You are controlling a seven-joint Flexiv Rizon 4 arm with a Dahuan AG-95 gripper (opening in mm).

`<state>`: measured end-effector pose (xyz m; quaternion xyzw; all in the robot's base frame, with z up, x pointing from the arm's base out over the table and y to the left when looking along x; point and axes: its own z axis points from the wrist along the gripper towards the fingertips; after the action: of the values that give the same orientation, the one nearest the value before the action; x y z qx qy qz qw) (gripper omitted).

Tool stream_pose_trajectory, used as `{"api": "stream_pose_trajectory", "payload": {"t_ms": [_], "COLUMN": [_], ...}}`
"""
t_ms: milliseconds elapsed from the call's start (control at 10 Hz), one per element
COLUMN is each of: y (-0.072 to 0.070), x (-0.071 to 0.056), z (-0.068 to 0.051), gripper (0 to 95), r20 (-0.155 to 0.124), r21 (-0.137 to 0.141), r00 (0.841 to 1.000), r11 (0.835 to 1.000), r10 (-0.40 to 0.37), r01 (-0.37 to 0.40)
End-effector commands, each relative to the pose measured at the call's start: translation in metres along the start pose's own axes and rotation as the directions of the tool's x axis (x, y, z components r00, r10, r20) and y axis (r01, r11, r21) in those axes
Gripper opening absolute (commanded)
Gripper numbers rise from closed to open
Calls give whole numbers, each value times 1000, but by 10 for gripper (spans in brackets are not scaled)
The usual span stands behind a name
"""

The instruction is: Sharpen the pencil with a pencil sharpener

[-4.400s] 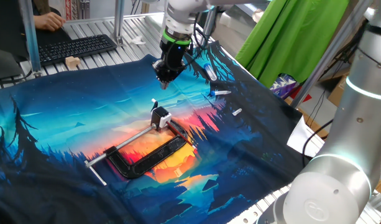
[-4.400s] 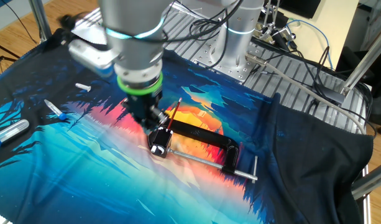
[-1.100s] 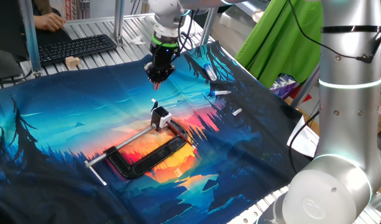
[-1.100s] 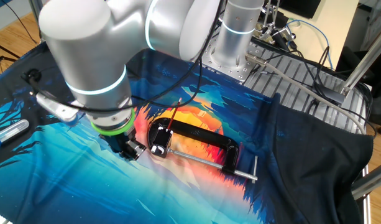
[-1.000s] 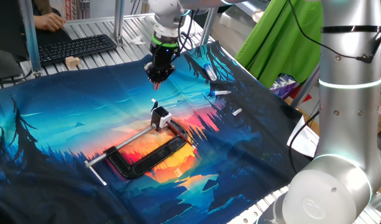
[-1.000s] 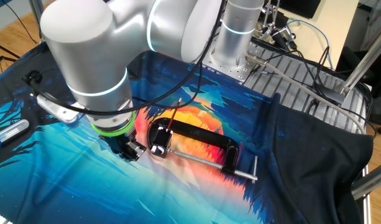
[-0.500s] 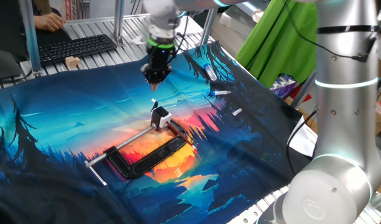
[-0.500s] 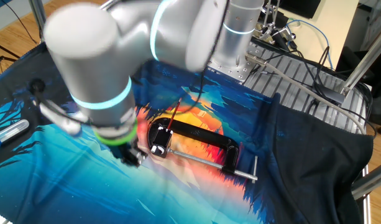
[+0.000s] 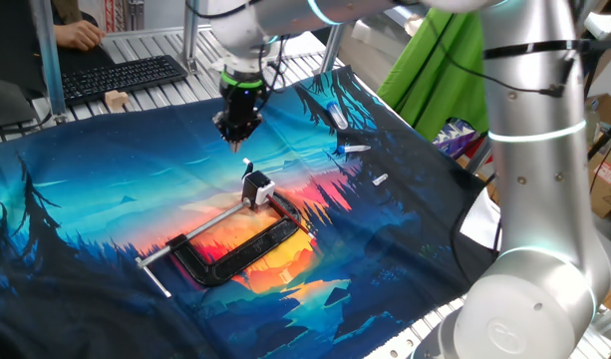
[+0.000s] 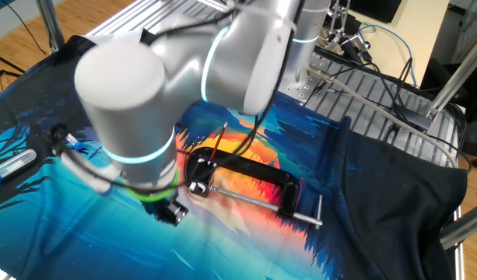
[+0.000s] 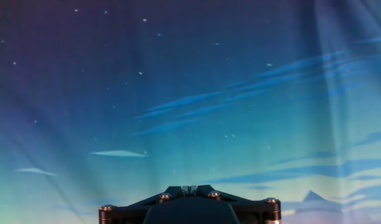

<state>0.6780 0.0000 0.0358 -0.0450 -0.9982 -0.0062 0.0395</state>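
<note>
Gripper (image 9: 234, 138) jaws pressed together, holding nothing; since a second ago shifted off and lower, now beyond pencil sharpener (image 9: 256, 188), apart from it. Sharpener stays clamped in C-clamp (image 9: 235, 253). Pencil (image 10: 217, 145) sticks in sharpener, ungrasped; likely no sharpening underway.

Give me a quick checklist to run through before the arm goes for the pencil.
1. Jaws open for a grasp: not ok. The gripper is shut, with nothing seen in it.
2. Pencil located: ok. The thin red pencil sticks in the pencil sharpener, apart from the gripper.
3. Pencil in the hand view: not ok. It shows only the printed cloth.
4. Pencil sharpener in place: ok. The pencil sharpener sits at the clamp's screw end; how firmly it is held, cannot tell.
5. Gripper pointing down at the cloth: ok.
</note>
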Motion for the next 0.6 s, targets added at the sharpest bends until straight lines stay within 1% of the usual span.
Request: {"api": "stream_pose_trajectory", "payload": {"t_ms": [100, 200, 300, 600], "y": [0, 0, 1, 3], "x": [-1, -3, -5, -5], "z": [4, 9, 13, 19], "gripper": [0, 0, 0, 0], "r20": [3, 3, 3, 6], "r21": [-2, -2, -9, -9], "r00": [1000, 1000, 1000, 1000], "r11": [1000, 1000, 1000, 1000], "r10": [2, 2, 4, 1], "r01": [-2, -2, -4, -1]}}
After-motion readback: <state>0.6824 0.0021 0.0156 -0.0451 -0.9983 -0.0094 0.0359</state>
